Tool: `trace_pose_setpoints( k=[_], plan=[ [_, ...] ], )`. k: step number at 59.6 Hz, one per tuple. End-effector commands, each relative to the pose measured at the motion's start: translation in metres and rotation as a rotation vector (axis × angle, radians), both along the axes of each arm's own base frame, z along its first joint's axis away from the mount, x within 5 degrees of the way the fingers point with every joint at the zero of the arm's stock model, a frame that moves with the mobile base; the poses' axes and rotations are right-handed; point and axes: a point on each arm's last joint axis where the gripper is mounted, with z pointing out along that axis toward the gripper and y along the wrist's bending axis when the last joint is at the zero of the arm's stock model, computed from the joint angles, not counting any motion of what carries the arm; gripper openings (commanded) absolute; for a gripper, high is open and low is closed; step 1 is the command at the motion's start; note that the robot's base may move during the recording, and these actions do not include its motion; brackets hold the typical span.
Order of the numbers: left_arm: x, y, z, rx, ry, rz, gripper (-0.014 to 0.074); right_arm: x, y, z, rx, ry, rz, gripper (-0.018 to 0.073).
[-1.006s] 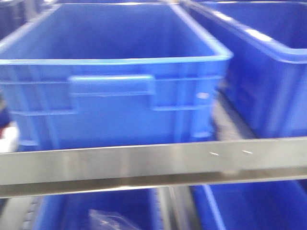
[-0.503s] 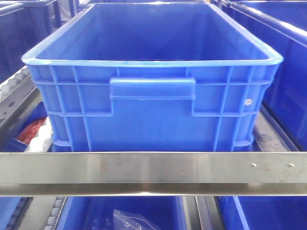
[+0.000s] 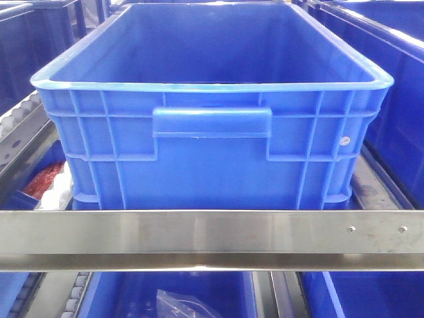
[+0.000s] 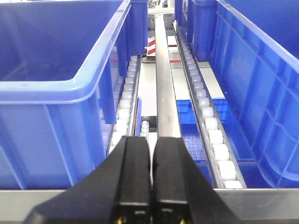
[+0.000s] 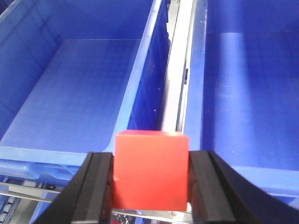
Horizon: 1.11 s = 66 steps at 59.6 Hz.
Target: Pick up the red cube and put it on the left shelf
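The solid red cube (image 5: 150,170) sits clamped between the black jaws of the right gripper (image 5: 150,186), held on two opposite flat faces, above the front rim of a large ribbed blue plastic crate (image 5: 79,93). It looks rigid, light and smooth-sided; that square-on grip across parallel faces seems the soundest hold, though glossy faces could slip if pressure eases. The left gripper (image 4: 150,186) has its jaws pressed together, holding nothing. Beyond stands the left shelf (image 3: 212,238), with its brushed-steel front rail, white roller tracks (image 4: 205,116) and further crates. The cube is not yet placed.
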Motion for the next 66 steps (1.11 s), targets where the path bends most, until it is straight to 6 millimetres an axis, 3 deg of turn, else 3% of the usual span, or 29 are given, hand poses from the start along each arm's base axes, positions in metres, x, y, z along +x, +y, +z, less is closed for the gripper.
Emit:
trace_pose_setpoints(
  k=[1,40,52,66],
  plan=[
    [0.000,0.000,0.001,-0.005,-0.079,-0.003,0.0101,0.003,0.000,0.016,0.017,-0.108,-0.001,0.0055],
    [0.000,0.000,0.001,-0.005,-0.079,-0.003,0.0101,0.006,0.001,0.018,0.021,-0.124,-0.002,0.0055],
    [0.000,0.000,0.001,-0.005,-0.079,-0.003,0.0101,0.031,0.005,0.017,-0.003,-0.051,-0.010,0.0055],
    [0.000,0.000,0.001,-0.005,-0.079,-0.003,0.0101,0.074,0.007,0.044,-0.079,-0.057,-0.035,0.0055]
  ],
)
